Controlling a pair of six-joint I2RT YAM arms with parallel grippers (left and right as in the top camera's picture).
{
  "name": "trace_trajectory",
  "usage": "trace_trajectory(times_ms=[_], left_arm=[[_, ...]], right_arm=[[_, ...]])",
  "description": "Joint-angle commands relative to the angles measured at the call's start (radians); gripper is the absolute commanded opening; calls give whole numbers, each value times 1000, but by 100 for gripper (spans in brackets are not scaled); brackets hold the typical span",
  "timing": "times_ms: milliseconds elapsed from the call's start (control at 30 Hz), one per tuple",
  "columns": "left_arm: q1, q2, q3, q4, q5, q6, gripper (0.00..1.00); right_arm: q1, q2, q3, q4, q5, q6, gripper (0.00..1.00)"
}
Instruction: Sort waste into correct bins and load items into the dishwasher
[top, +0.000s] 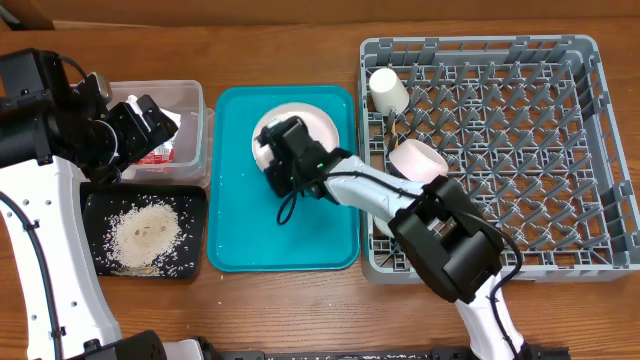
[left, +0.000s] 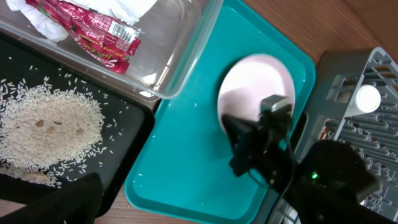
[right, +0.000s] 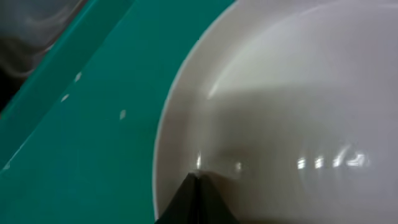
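The pale pink plate (top: 312, 122) lies at the back of the teal tray and fills the right wrist view (right: 298, 93). My right gripper (top: 272, 150) is shut, its tips (right: 198, 177) touching the plate's surface just inside its left rim. My left gripper (top: 150, 120) hovers open and empty over the clear tub (top: 195, 95), which holds the red wrapper (left: 99, 31) and white napkin (left: 124, 7). Rice (top: 145, 232) lies on the black tray (top: 95, 200). The cream cup (top: 388, 90) and pink bowl (top: 418, 160) sit in the grey dish rack (top: 520, 150). The grey-green bowl and chopsticks are not clearly seen.
The teal tray (top: 290, 240) lies between the black tray and the rack, with a few stray rice grains on it (left: 186, 155). The right arm reaches across the rack's left edge. Bare wooden table runs along the front.
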Motion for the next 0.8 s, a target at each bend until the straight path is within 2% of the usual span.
trace_trajectory(times_ms=[0,233,433,500,633,767], left_arm=[[-1,-13,12,0,-4,22,100],[-1,-13,12,0,-4,22,100],[-1,-13,12,0,-4,22,100],[-1,-13,12,0,-4,22,100],[-1,-13,12,0,-4,22,100],[-1,-13,12,0,-4,22,100]], right_arm=[[67,-6,-7,-69,-134,4,4],[144,-11,-6,-168,-175,0,4],[125,-53,22,-188,-142,0,5],[100,-91,48,-230,-143,0,10],[40,-192,80,-320,-157,2,12],[-18,-267,80,-372,-156,0,27]])
